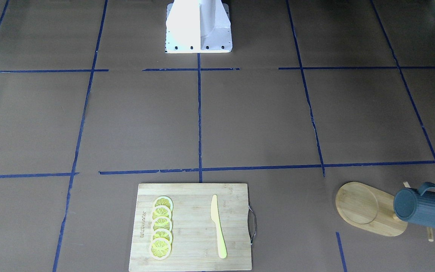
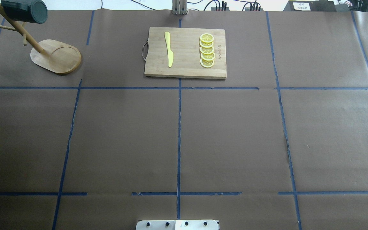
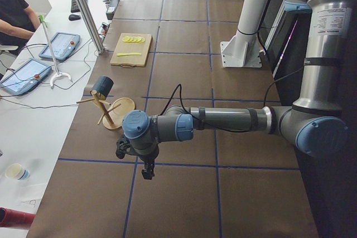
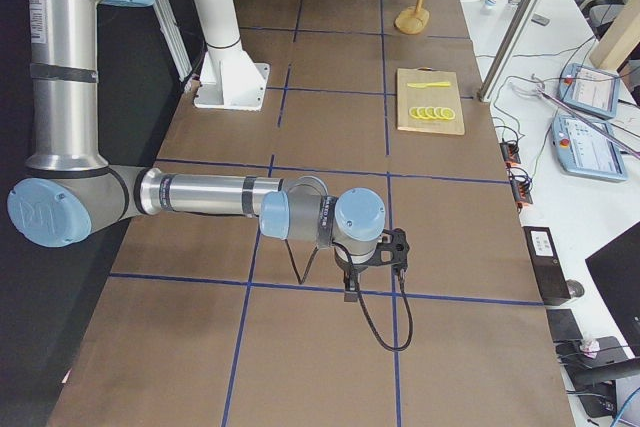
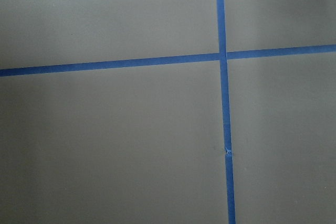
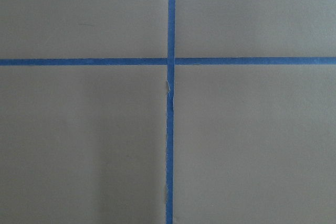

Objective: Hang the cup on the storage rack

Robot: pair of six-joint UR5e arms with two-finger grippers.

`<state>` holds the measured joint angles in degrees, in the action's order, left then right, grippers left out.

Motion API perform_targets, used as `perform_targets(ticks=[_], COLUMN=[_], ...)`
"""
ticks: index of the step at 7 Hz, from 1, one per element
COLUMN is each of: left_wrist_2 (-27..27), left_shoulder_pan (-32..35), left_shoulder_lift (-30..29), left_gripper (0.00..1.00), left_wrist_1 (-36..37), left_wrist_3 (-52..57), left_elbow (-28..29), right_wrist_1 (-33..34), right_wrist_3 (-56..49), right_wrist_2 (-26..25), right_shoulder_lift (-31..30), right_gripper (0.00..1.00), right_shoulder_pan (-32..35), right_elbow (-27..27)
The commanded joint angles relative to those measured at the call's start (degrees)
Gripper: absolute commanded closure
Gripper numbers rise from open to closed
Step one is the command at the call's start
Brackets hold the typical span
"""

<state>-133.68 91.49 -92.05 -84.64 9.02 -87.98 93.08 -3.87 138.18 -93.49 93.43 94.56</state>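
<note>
The dark blue-grey ribbed mug [image 1: 427, 211] is seen hung on a peg of the light wooden mug tree [image 1: 357, 207], at the table's far left corner. Whether the left gripper [image 3: 148, 172] and right gripper [image 4: 349, 294] are released or clenched cannot be told. Both are held well apart from it, and the task is judged done provided nothing is jarred.

Table [image 2: 235, 134]: brown covering with a grid of blue tape [image 2: 179, 127]. In the overhead view, a cutting board [image 2: 187, 64] lies at 12 o'clock, the rack [image 2: 43, 60] stands at 11 o'clock, and the robot mount [image 2: 177, 224] sits at 6 o'clock.
</note>
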Motion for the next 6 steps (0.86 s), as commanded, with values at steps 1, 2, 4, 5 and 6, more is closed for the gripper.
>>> perform_targets(ticks=[1, 2, 4, 5, 6], left_wrist_2=[-0.01, -0.01, -0.01, -0.09, -0.09], left_shoulder_pan=[0.0, 0.0, 0.0, 0.0, 0.0], left_shoulder_lift=[-0.05, 0.03, 0.03, -0.14, -0.14], left_gripper=[0.0, 0.0, 0.0, 0.0, 0.0], left_wrist_1=[0.0, 0.0, 0.0, 0.0, -0.09], left_wrist_3=[0.03, 0.03, 0.12, 0.12, 0.12], left_elbow=[0.0, 0.0, 0.61, 0.96, 0.97], right_wrist_1=[0.0, 0.0, 0.0, 0.0, 0.0], right_wrist_3=[0.0, 0.0, -0.08, -0.08, -0.08], right_wrist_2=[0.07, 0.07, 0.07, 0.07, 0.07], right_shoulder_lift=[0.06, 0.06, 0.06, 0.06, 0.06], right_gripper=[0.0, 0.0, 0.0, 0.0, 0.0], right_shoulder_pan=[0.0, 0.0, 0.0, 0.0, 0.0], right_elbow=[0.01, 0.01, -0.08, -0.08, -0.08])
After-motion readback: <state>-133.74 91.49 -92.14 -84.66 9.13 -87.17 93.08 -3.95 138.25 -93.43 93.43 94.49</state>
